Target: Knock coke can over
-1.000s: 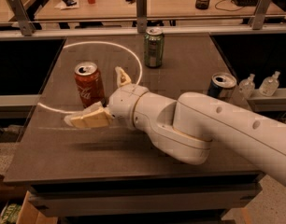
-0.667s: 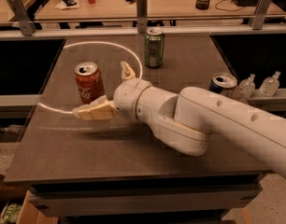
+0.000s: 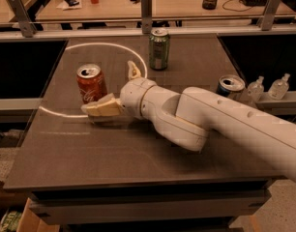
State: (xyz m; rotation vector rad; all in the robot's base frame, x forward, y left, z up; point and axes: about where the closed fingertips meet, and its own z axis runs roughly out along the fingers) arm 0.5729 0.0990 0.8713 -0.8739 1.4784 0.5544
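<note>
**Coke can upright, open gripper beside it**

The coke can (image 3: 91,83) was seen standing upright on the left part of the dark table (image 3: 138,153), inside a thin white ring (image 3: 56,112) marked on the surface. Its silver top was turned towards the camera.

The gripper (image 3: 108,87) was held low over the table, just to the right of the coke can, at the end of a thick white arm (image 3: 225,124) reaching in from the right. Its 2 fingers were spread wide apart and nothing was held between them. 1 finger (image 3: 102,110) was pointed left along the table in front of the can's base, though contact with the can could not be told. The other finger (image 3: 133,70) was raised behind the wrist, to the right of the can.

A green can (image 3: 159,49) was standing upright farther back, near the ring's far edge. A blue-and-silver can (image 3: 230,86) was seen at the table's right edge, with 2 small clear bottles (image 3: 257,88) just beside it.
</note>
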